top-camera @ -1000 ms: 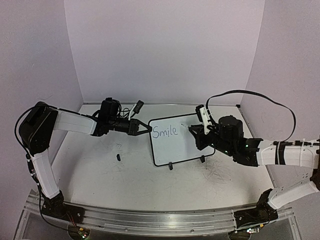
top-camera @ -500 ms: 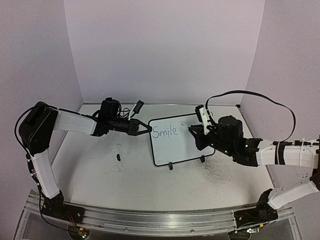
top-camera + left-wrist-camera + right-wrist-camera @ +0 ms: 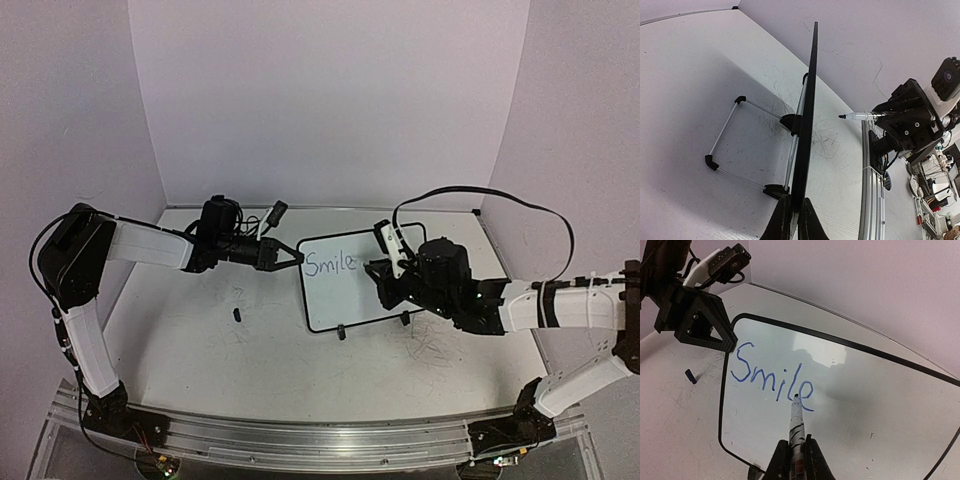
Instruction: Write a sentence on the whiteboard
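Note:
The whiteboard (image 3: 352, 298) stands tilted on its feet at the table's middle; it also shows in the right wrist view (image 3: 875, 390) and edge-on in the left wrist view (image 3: 809, 110). Of the sentence, only the blue word "Smile" (image 3: 330, 263) (image 3: 772, 376) shows, at the upper left. My left gripper (image 3: 298, 256) (image 3: 794, 222) is shut on the board's left edge. My right gripper (image 3: 384, 271) (image 3: 796, 454) is shut on a white marker (image 3: 797, 422) (image 3: 862, 116). Its tip points at the board below the "e", a short gap away.
A small dark marker cap (image 3: 237, 314) (image 3: 690, 376) lies on the tabletop left of the board. Grey scuff scribbles (image 3: 432, 346) mark the tabletop at the right. The board's black feet (image 3: 341, 333) stand toward the front. A metal rail (image 3: 300, 440) runs along the near edge.
My right arm has moved left across the board's face with the marker. The left arm and the board have not moved.

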